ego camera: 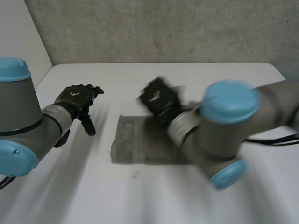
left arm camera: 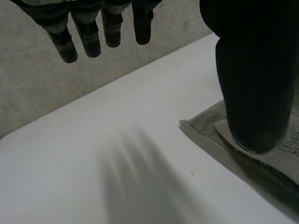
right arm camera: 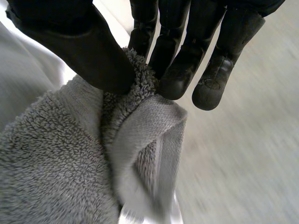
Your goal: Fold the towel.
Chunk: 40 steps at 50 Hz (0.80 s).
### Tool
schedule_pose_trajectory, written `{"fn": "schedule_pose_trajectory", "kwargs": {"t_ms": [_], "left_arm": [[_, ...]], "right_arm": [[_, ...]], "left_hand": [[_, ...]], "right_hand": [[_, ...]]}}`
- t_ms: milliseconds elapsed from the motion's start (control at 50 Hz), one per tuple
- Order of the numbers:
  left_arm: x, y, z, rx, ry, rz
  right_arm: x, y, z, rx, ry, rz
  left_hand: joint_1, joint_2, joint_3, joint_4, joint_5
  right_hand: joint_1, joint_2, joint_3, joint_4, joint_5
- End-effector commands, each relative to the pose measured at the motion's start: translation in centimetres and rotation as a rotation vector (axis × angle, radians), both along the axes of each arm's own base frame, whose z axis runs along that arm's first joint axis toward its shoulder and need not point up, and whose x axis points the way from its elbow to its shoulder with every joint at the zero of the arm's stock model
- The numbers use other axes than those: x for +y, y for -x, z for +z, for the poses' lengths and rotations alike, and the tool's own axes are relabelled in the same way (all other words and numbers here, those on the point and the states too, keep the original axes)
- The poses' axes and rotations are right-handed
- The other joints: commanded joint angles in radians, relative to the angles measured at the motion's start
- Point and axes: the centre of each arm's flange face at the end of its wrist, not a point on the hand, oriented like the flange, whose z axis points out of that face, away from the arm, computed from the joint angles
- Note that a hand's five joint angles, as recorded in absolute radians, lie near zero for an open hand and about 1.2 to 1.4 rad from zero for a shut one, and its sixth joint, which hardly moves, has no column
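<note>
The grey towel (ego camera: 133, 140) lies on the white table (ego camera: 219, 77) in the head view, partly hidden under my right arm. My right hand (ego camera: 159, 100) is over the towel's far edge. In the right wrist view its thumb (right arm camera: 93, 56) and fingers (right arm camera: 173, 70) pinch a raised fold of the towel's (right arm camera: 65, 168) hemmed edge. My left hand (ego camera: 77, 99) hovers to the left of the towel, apart from it. Its fingers (left arm camera: 88, 32) are straight and hold nothing. A corner of the towel (left arm camera: 208, 130) lies below its thumb.
A grey concrete wall (ego camera: 163, 28) rises behind the table's far edge. Bare white tabletop (left arm camera: 117, 140) spreads under my left hand and in front of the towel.
</note>
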Motion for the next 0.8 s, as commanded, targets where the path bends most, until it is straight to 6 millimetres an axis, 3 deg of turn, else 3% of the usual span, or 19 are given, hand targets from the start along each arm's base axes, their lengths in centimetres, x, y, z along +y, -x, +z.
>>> {"fn": "schedule_pose_trajectory", "kwargs": {"t_ms": [20, 40, 100, 120, 140, 160, 200, 260, 300, 320, 360, 440, 520, 540, 580, 640, 680, 800], "left_arm": [[0.4, 0.0, -0.7, 0.01, -0.018, 0.001], [0.4, 0.0, -0.8, 0.01, -0.016, 0.001], [0.4, 0.0, -0.9, 0.01, -0.016, 0.001], [0.5, 0.1, -1.0, 0.011, -0.017, -0.002], [0.6, 0.2, -1.0, 0.011, -0.017, -0.005], [0.6, 0.2, -1.0, 0.011, -0.017, -0.006], [0.6, 0.3, -1.0, 0.01, -0.013, -0.008], [0.6, 0.3, -1.0, 0.011, -0.01, -0.009], [0.5, 0.4, -0.7, 0.016, -0.002, -0.009], [0.5, 0.4, -0.7, 0.016, -0.002, -0.009], [0.5, 0.5, -0.5, 0.018, 0.005, -0.012], [0.6, 0.6, -0.3, 0.024, 0.012, -0.016], [1.6, 1.7, 0.1, 0.03, 0.025, -0.055], [1.6, 1.7, 0.1, 0.03, 0.025, -0.056], [2.0, 2.2, 0.1, 0.032, 0.025, -0.072], [2.4, 3.0, -0.2, 0.036, 0.037, -0.099], [2.8, 3.9, -0.5, 0.038, 0.047, -0.121], [3.0, 4.8, -0.9, 0.038, 0.052, -0.141]], "right_arm": [[7.4, -4.4, -7.1, 0.117, -0.102, 0.194], [8.2, -4.5, -8.1, 0.146, -0.128, 0.208], [8.5, -4.3, -8.6, 0.167, -0.143, 0.212], [8.5, -4.2, -8.5, 0.174, -0.152, 0.201], [8.2, -3.9, -7.9, 0.165, -0.151, 0.177], [8.2, -3.9, -7.9, 0.165, -0.151, 0.176], [7.7, -3.4, -4.5, 0.087, -0.128, 0.128], [7.0, -2.8, -3.1, 0.033, -0.145, 0.098], [4.8, -0.9, -1.0, -0.076, -0.215, 0.02], [4.8, -0.8, -1.0, -0.077, -0.215, 0.019], [3.5, 1.2, 1.0, -0.184, -0.283, -0.045], [2.7, 3.1, 1.8, -0.275, -0.359, -0.107], [1.1, 6.7, 0.4, -0.283, -0.454, -0.216], [1.1, 6.7, 0.4, -0.283, -0.454, -0.216], [0.7, 8.9, -1.4, -0.218, -0.509, -0.271], [0.4, 10.0, -2.5, -0.192, -0.532, -0.303], [-0.1, 11.8, -4.4, -0.152, -0.56, -0.345], [-0.4, 13.0, -7.2, -0.093, -0.545, -0.375]], "left_hand": [[0.002, 0.009, 0.007, 0.009, -0.032], [0.002, 0.009, 0.007, 0.009, -0.032], [0.002, 0.009, 0.007, 0.009, -0.032], [0.002, 0.009, 0.007, 0.009, -0.032], [0.002, 0.009, 0.007, 0.009, -0.032], [0.002, 0.009, 0.007, 0.009, -0.032], [0.002, 0.009, 0.007, 0.009, -0.032], [0.002, 0.009, 0.007, 0.009, -0.032], [0.002, 0.009, 0.007, 0.009, -0.032], [0.002, 0.009, 0.007, 0.009, -0.032], [0.002, 0.009, 0.007, 0.009, -0.032], [0.002, 0.009, 0.007, 0.009, -0.032], [0.003, 0.01, 0.008, 0.01, -0.032], [0.003, 0.01, 0.008, 0.01, -0.032], [0.003, 0.01, 0.008, 0.01, -0.032], [0.006, 0.013, 0.011, 0.013, -0.029], [0.003, 0.01, 0.008, 0.01, -0.032], [0.006, 0.013, 0.011, 0.013, -0.029]], "right_hand": [[0.078, 0.079, 0.068, 0.056, 0.055], [0.078, 0.079, 0.068, 0.056, 0.055], [0.078, 0.079, 0.068, 0.056, 0.055], [-0.456, -0.455, -0.466, -0.477, -0.479], [-1.144, -1.143, -1.154, -1.165, -1.167], [-1.144, -1.143, -1.154, -1.165, -1.167], [-1.144, -1.143, -1.154, -1.165, -1.167], [-1.144, -1.143, -1.154, -1.165, -1.167], [-1.144, -1.143, -1.154, -1.165, -1.167], [-1.144, -1.143, -1.154, -1.165, -1.167], [-1.144, -1.143, -1.154, -1.165, -1.167], [-1.144, -1.143, -1.154, -1.165, -1.167], [-1.144, -1.143, -1.154, -1.165, -1.167], [-1.144, -1.143, -1.154, -1.165, -1.167], [-1.144, -1.143, -1.154, -1.165, -1.167], [-1.144, -1.143, -1.154, -1.165, -1.167], [-1.144, -1.143, -1.154, -1.165, -1.167], [-1.037, -1.036, -1.047, -1.058, -1.059]]}}
